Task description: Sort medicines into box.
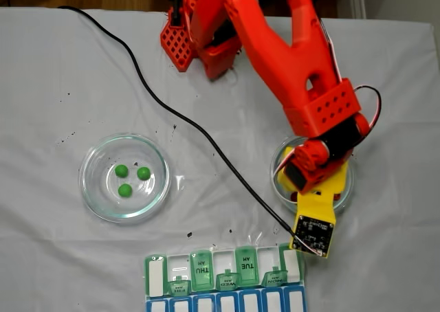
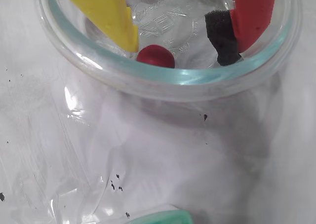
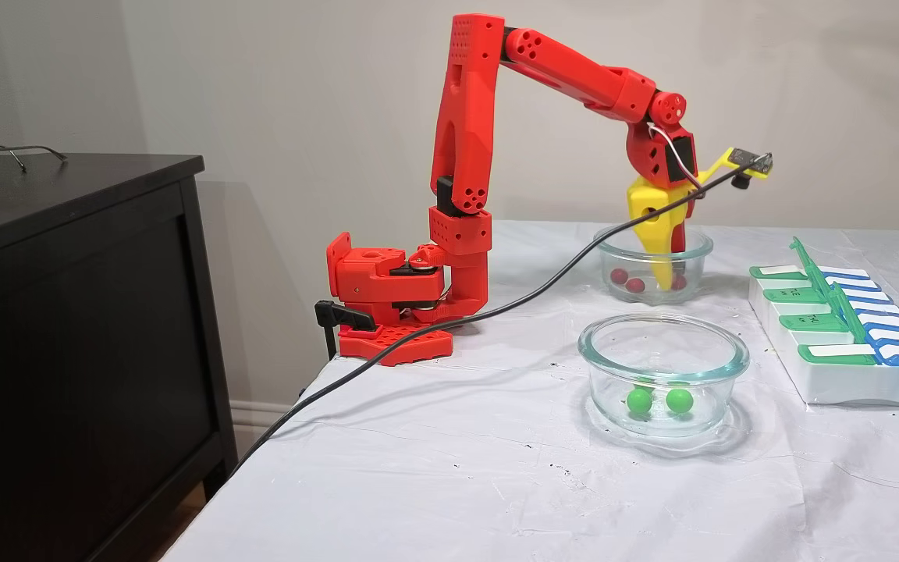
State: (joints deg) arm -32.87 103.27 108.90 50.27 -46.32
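From above, in a fixed view, the red arm reaches across the white-covered tabletop and dips its tool into a clear glass dish on the right. A second glass dish sits well apart on the left with three green pills inside. The pill box lies along the bottom edge, green lids reading THU, WED and TUE, some flipped up, a blue row below them. A black cable runs across the cloth to the small camera board on the tool.

In the wrist view the tool is inside the dish – the yellow finger on the left, the red finger with its black foam pad on the right, spread moderately wide. One dark red pill rests on the dish floor just beside the yellow tip, not gripped. A green lid edge peeks in at the bottom.

From the side, in a fixed view, the tool stands nearly upright in the far dish among the red pills – the near dish shows green pills, and the box sits to the right.
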